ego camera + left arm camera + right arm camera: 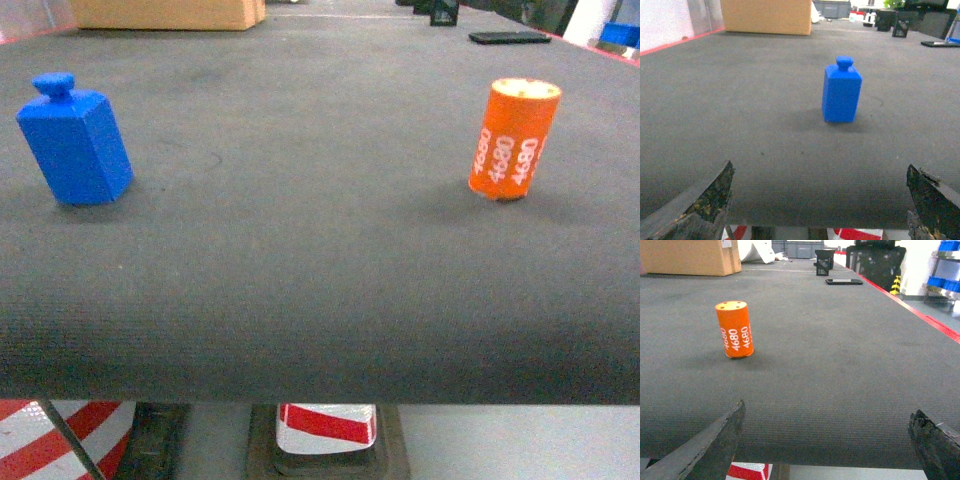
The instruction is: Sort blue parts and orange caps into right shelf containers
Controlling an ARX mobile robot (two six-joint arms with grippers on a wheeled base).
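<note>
A blue part (75, 140), a block with a round knob on top, stands at the left of the dark table (320, 280). In the left wrist view the blue part (841, 92) stands ahead, slightly right of centre, well beyond my left gripper (820, 170), which is open and empty at the table's front edge. An orange cap (513, 138), a cylinder printed "4680", stands at the right. My right gripper (827, 408) is open and empty, with the orange cap (734, 329) ahead to its left. Blue containers (943, 283) show on a shelf at far right. Neither gripper appears in the head view.
A brown cardboard box (165, 12) sits at the table's far left edge. A black phone (510, 37) lies at the far right. A red line (920, 312) marks the table's right edge. Red-and-white striped cones (325, 425) stand on the floor below the front edge.
</note>
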